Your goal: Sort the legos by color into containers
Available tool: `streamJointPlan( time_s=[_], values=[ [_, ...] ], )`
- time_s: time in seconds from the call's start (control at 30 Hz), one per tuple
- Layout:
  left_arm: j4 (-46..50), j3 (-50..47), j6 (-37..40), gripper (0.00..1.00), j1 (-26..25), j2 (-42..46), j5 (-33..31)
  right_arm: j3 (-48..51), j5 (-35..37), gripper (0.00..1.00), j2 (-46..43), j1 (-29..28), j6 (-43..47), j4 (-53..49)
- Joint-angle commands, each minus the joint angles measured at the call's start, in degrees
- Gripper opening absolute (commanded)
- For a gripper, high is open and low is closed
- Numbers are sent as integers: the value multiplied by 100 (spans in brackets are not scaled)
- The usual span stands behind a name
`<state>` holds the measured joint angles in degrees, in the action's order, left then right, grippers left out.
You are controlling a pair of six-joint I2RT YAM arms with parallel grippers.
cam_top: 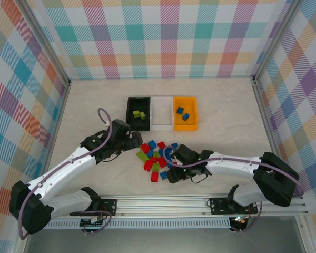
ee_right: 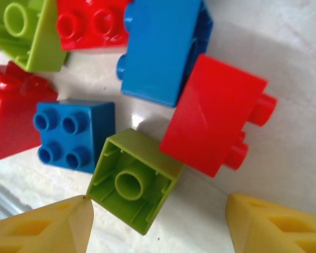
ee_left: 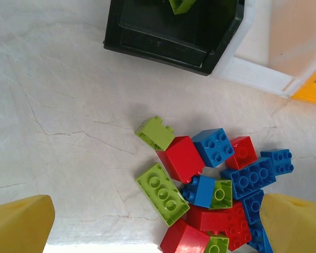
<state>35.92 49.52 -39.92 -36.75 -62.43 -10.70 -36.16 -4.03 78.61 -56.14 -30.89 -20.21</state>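
The legos lie in a loose heap of red, blue and lime green bricks at mid-table. Behind them stand the containers: a black bin with lime bricks, a white bin, and an orange bin with blue bricks. My left gripper hangs open above the heap's left side, over a long lime brick. My right gripper is open low at the heap's near right side. An upturned lime brick lies between its fingers, one corner touching the left fingertip.
A red brick lies on its side just beyond the upturned lime one, with blue bricks beside it. The black bin's front wall is close beyond the heap. A metal rail runs along the near edge, and checked walls enclose the table.
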Motion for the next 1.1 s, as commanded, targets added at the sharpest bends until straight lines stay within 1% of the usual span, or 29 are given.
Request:
streamJointPlan(
  time_s=[0.0, 0.2, 0.4, 0.53, 0.67, 0.8, 0.97, 1.07],
  values=[
    [109, -101, -123, 100, -43, 48, -110, -217, 280, 68, 149, -66, -108, 191],
    [34, -131, -156, 100, -42, -58, -92, -317, 263, 70, 337, -145, -89, 255],
    [20, -195, -152, 100, -43, -58, -118, -456, 515, 65, 571, -155, 0, -116],
    [46, -193, -139, 100, -43, -67, -139, -447, 777, 58, 614, -159, -48, -344],
    [55, -197, -123, 100, -43, -71, -131, -340, 855, 50, 409, -155, -92, -333],
    [64, -214, -112, 100, -38, -52, -145, -304, 955, 43, 14, -144, -43, -329],
    [141, -205, -95, 100, -43, -32, -229, -413, 997, 40, -505, -150, 69, -600],
    [212, -246, -100, 100, -42, 31, -317, -712, 925, 40, -740, -114, 234, -809]
  ],
)
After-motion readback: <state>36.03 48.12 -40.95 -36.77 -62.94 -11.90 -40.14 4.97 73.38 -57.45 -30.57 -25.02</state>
